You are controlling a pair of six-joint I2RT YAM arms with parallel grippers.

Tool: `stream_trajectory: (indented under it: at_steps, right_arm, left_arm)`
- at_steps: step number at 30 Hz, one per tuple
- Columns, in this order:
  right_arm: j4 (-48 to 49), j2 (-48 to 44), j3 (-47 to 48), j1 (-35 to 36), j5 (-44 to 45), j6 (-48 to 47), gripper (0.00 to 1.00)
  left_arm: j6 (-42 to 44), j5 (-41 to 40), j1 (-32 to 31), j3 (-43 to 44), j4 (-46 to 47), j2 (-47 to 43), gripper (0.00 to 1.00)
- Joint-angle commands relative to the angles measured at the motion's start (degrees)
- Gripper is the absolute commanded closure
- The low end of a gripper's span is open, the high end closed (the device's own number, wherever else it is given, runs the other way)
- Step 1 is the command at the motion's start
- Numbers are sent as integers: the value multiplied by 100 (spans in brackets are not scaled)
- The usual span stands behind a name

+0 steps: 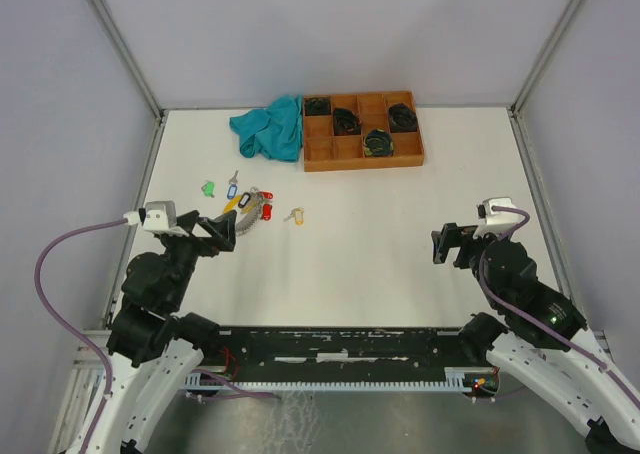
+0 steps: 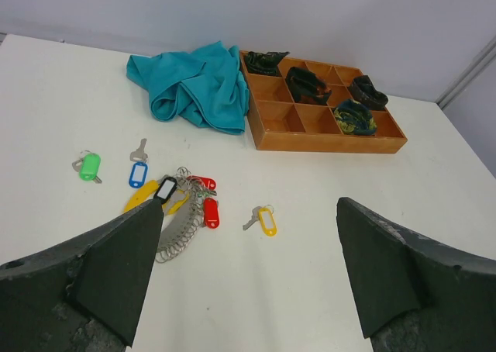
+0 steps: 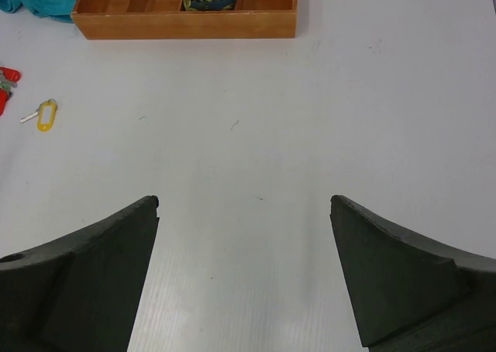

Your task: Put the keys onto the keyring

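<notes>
The white table [image 1: 400,234] carries four groups. At the far edge, a crumpled teal cloth [image 1: 270,127] touches the left wall of a wooden compartment tray [image 1: 360,162]. Toward the left edge, tagged keys [image 2: 91,166] lie beside the keyring [image 2: 180,239].

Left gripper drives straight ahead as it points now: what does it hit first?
Probably the yellow-tagged key, lying alone near the midline of the open left gripper. The keyring sits off-line, beside one finger. Depth is unclear, so it may touch bare table first.
</notes>
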Motion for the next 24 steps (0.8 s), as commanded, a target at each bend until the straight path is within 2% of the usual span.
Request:
stream_trajectory:
  at_steps: [1,16,24]
  right_arm:
    - [182,13,106,17,39,-68,0]
    - [272,18,49,13,-143,-127,0]
    - [968,158,-325,10,-289,-275,0]
  left_arm:
    - [320,69,2,9,199,-35,1]
    - [357,170,-2,14,228,162,1]
    - [334,369,-5,408,4,1465,1]
